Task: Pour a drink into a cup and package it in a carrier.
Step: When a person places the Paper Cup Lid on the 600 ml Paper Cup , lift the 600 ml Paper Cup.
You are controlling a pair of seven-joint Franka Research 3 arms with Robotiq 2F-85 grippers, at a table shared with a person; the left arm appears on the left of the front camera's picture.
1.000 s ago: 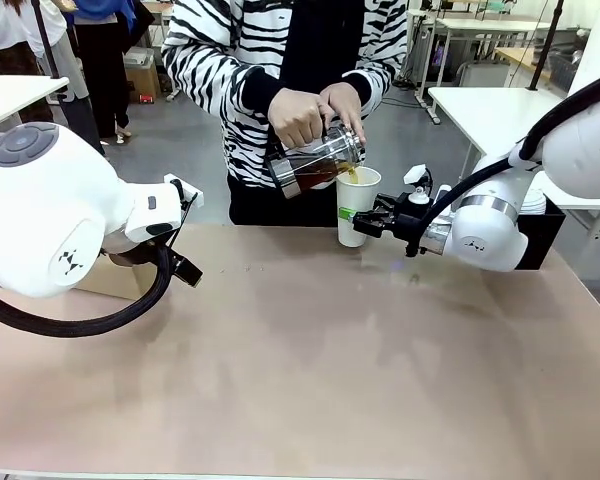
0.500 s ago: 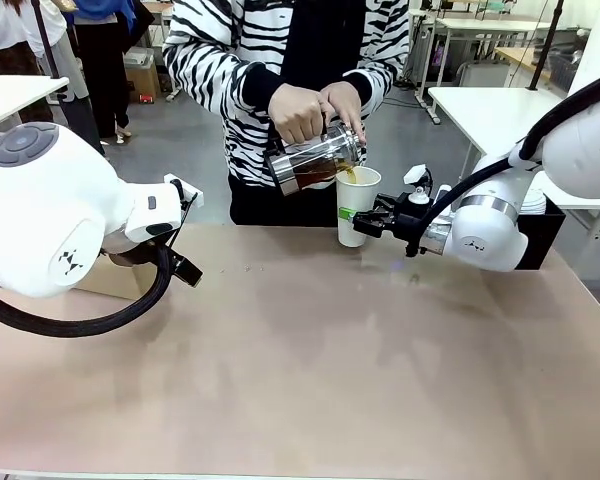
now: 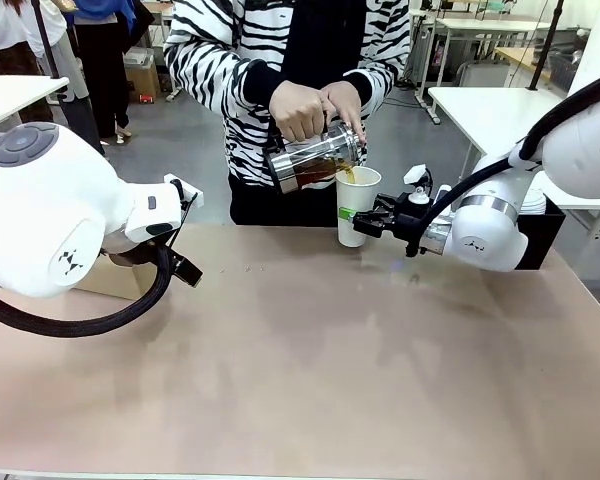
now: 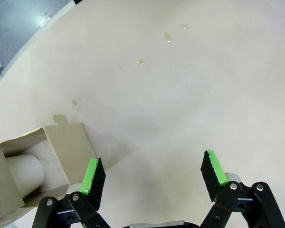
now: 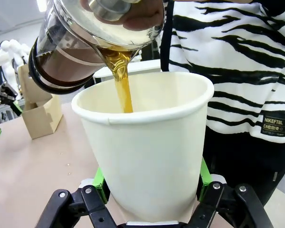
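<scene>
At the table's far edge a person tilts a clear glass carafe (image 3: 315, 160) with both hands. A stream of amber drink (image 5: 123, 80) runs from the carafe (image 5: 76, 47) into a white paper cup (image 3: 358, 205). My right gripper (image 3: 370, 220) is shut on the cup's lower part. In the right wrist view its green pads press both sides of the cup (image 5: 152, 152). At the left, the tan carrier (image 3: 105, 278) stands behind my left arm. My left gripper (image 4: 153, 173) hovers open over bare table beside the carrier (image 4: 61, 147), which has something white and round in it.
A black box (image 3: 548, 225) stands at the right behind my right arm. A few small drops (image 4: 167, 37) lie on the tabletop. The person's striped torso (image 3: 280, 60) fills the far side. The carrier (image 5: 38, 111) shows across the table in the right wrist view.
The person keeps pouring and the carafe has risen slightly over the cup. Neither arm has moved.
</scene>
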